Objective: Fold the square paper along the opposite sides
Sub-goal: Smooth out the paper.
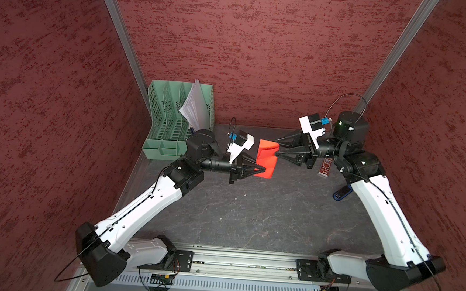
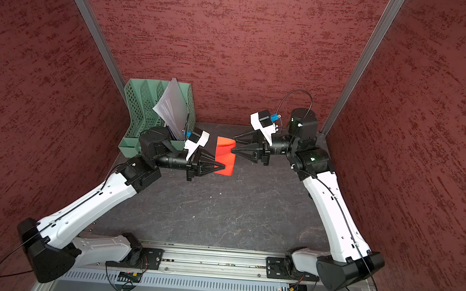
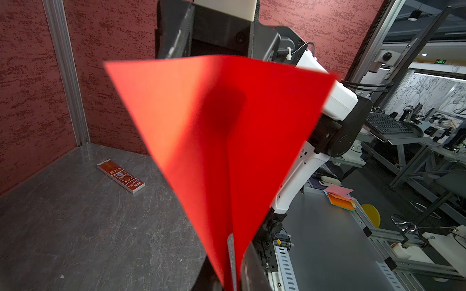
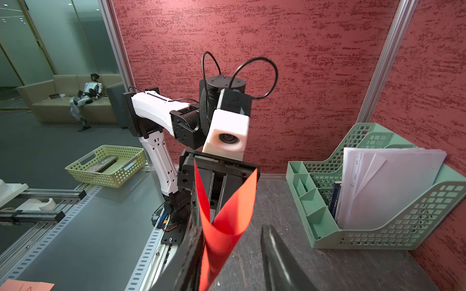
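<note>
Left fingers (image 3: 252, 273) are pressed together on the thin, bright red square paper (image 1: 266, 159), pinching it where its two bent halves converge. Right fingers (image 4: 277, 259) are spread and straddle the opposite side. The sheet leans on one finger and the other stands clear, so no clamp there yet.

Paper is off the surface, hanging between the two arms, to the right of the mint-green perforated plastic file rack (image 1: 167, 110) and clear of it. It's bowed into a loose V with no crease visible.

Handling, my read:
- **Feel:** very light and floppy, no stiffness across the bend, some spring-back.
- **Grip:** matte finish, so a firm pinch should hold. It'll wrinkle or tear if the arms pull apart.
- **Where to hold:** at the edge, both layers together, edges aligned before closing. A mid-sheet grab would just buckle it.
- **Risk:** if the right fingers catch only one layer, the fold skews.

Outward: the fingers are black, wedge-shaped, and look like hard plastic. The rack is a rigid lattice with slanted dividers, holding loose white paper sheets (image 1: 196, 104). Further right of the rack, beyond the paper, a flat red-brown printed card (image 3: 121, 177) lies on the dark grey, veined, stone-look surface (image 1: 249, 214).
</note>
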Controlling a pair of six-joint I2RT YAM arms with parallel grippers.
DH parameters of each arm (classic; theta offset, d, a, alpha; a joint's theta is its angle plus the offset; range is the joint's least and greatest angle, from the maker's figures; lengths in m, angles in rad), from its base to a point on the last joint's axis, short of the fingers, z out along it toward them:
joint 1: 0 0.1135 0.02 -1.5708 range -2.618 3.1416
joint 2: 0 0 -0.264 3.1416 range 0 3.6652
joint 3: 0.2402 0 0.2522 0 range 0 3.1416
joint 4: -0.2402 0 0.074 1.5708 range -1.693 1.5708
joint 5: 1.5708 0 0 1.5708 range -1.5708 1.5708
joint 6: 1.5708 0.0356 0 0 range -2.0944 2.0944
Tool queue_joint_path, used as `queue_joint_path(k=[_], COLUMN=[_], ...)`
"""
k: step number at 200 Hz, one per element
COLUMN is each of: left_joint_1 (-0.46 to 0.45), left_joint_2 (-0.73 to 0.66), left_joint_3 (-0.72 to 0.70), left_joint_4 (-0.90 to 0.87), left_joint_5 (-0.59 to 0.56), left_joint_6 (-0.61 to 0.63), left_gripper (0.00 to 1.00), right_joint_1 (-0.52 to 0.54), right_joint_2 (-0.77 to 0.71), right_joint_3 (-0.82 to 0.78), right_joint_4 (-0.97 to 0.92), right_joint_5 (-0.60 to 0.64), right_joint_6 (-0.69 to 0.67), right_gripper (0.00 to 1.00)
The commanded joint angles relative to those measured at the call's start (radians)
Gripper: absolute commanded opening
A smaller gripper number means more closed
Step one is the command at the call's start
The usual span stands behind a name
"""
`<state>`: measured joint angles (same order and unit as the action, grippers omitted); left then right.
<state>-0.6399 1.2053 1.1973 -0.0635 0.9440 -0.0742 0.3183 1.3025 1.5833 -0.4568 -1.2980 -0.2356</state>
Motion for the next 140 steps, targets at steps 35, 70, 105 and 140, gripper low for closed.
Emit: queue_joint_path(k=[35,70,105,140], left_joint_1=[-0.005,-0.007,-0.012,-0.012], left_joint_2=[0.01,0.022,0.033,0.028], left_joint_3=[0.037,0.051,0.068,0.075], left_joint_4=[0.022,0.002,-0.036,-0.05], left_joint_5=[0.018,0.012,-0.046,-0.128], left_joint_6=[0.0,0.015,0.059,0.112], left_gripper=[0.13,0.13,0.13,0.13], right_joint_1=[-0.005,-0.005,-0.003,-0.002], right_joint_2=[0.006,0.007,0.007,0.002], right_joint_3=[-0.02,-0.032,-0.045,-0.053], right_joint_4=[0.075,0.124,0.168,0.184], right_joint_5=[-0.02,-0.045,-0.074,-0.083], right_joint_6=[0.047,0.09,0.13,0.143], right_gripper=[0.36,0.34,0.34,0.35])
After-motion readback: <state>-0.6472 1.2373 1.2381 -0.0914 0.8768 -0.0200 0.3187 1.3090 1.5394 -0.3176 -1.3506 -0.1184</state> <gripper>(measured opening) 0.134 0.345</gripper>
